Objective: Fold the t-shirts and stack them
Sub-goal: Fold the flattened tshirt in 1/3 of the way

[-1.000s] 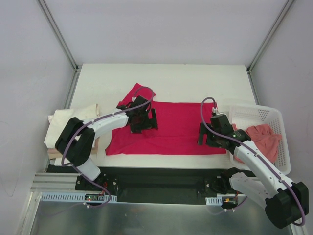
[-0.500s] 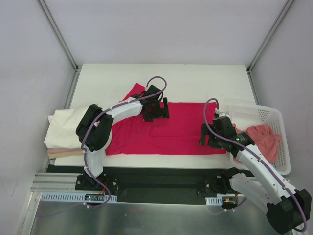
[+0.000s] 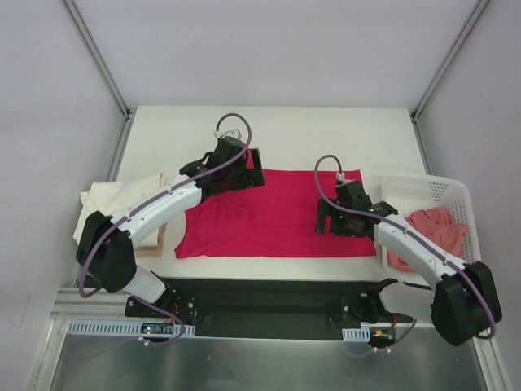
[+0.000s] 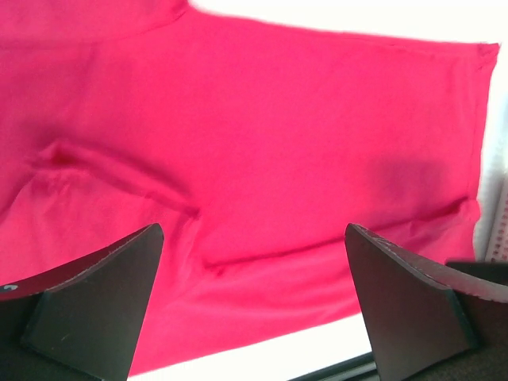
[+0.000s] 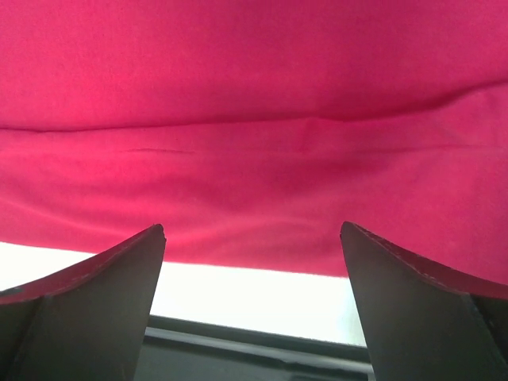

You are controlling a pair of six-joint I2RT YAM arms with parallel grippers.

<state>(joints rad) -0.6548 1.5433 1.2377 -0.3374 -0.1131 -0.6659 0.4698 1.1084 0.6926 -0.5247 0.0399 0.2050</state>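
Observation:
The crimson-pink t-shirt [image 3: 277,216] lies spread flat in the middle of the table. It fills the left wrist view [image 4: 262,143] and the right wrist view [image 5: 254,103]. My left gripper [image 3: 236,169] hovers over its far left corner, open and empty [image 4: 254,230]. My right gripper [image 3: 338,216] hovers over its right part near the front hem, open and empty [image 5: 252,228]. The cream-white t-shirt [image 3: 114,199] lies folded at the left edge. The salmon-pink t-shirt [image 3: 435,232] lies crumpled in the basket.
A white plastic mesh basket [image 3: 423,187] stands at the right edge of the table. A wooden board [image 3: 159,238] shows under the cream-white shirt. A black rail [image 3: 260,289] runs along the table's near edge.
My left gripper swung over the shirt's upper part and now sits at its far left corner. My right gripper moved a little left and farther onto the shirt. Both stayed open.

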